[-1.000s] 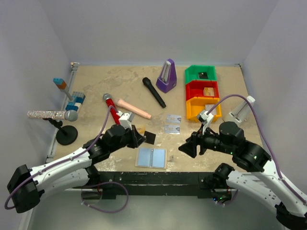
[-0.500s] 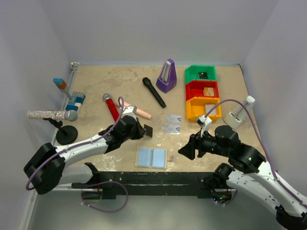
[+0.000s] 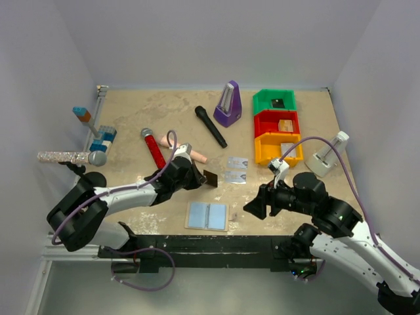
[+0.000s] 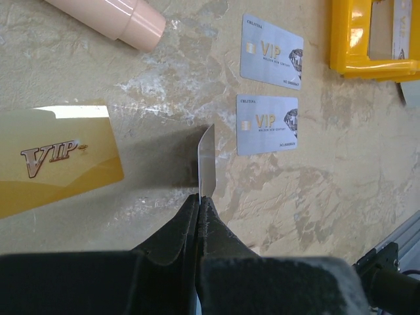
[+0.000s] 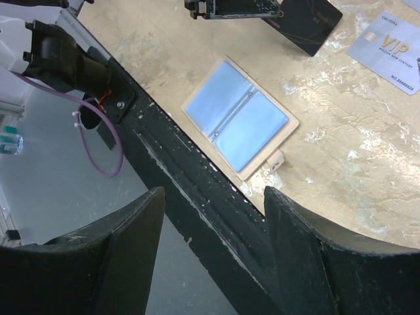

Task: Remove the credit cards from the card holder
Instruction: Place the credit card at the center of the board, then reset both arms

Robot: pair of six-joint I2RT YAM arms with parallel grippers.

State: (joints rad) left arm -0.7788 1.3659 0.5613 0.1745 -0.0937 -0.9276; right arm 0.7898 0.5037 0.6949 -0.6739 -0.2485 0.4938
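Observation:
The card holder (image 3: 207, 215) lies open near the table's front edge, its light blue inside (image 5: 236, 118) facing up with nothing on the panels. My left gripper (image 3: 202, 177) is shut on a dark credit card (image 3: 211, 178), which shows edge-on (image 4: 207, 161) in the left wrist view and as a dark rectangle (image 5: 303, 23) in the right wrist view. Two silver VIP cards (image 3: 237, 161) (image 3: 234, 176) lie just right of it on the table. A gold VIP card (image 4: 56, 157) lies to its left. My right gripper (image 3: 252, 205) hovers open over the front edge, right of the holder, holding nothing.
A pink cylinder (image 3: 190, 153), a red microphone (image 3: 153, 147) and a black microphone (image 3: 210, 126) lie behind the left gripper. A purple metronome (image 3: 228, 104) and stacked green, red and yellow bins (image 3: 279, 147) stand at the back right. A microphone stand (image 3: 90, 184) is at the left.
My left arm has stretched out to the right and carried the dark card toward the two silver cards. The right arm has hardly moved and its jaws stay open.

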